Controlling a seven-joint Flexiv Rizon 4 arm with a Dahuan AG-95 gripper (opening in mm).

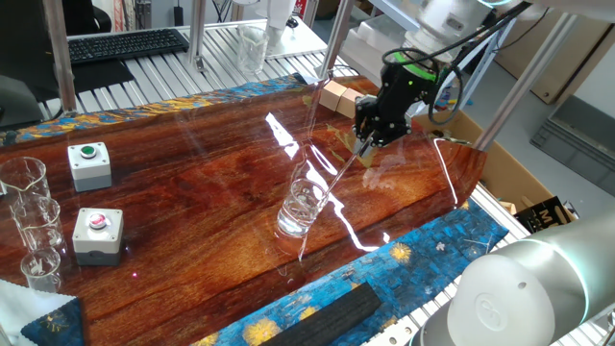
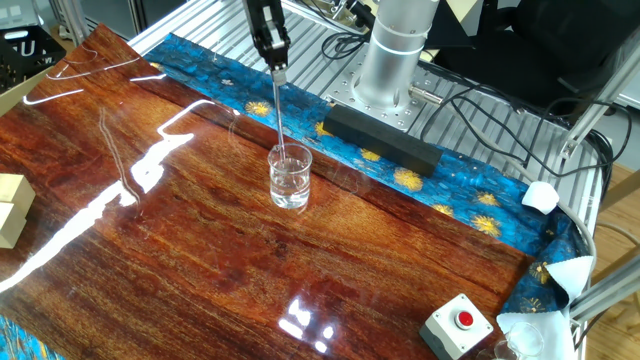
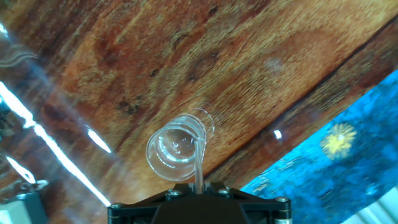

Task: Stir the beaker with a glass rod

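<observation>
The beaker is a small clear glass cylinder standing upright on the wooden table top; it also shows in the other fixed view and in the hand view. My gripper is above and behind it, shut on the top end of the glass rod. The rod slants down from the fingers, and its lower end is inside the beaker. In the hand view the rod runs from between the jaws over the beaker's rim. The gripper hangs well above the rim.
Two grey button boxes, one green-topped and one red-topped, stand at the left. A trio of clear beakers stands at the left edge. Wooden blocks lie behind the gripper. A black bar lies on the blue cloth.
</observation>
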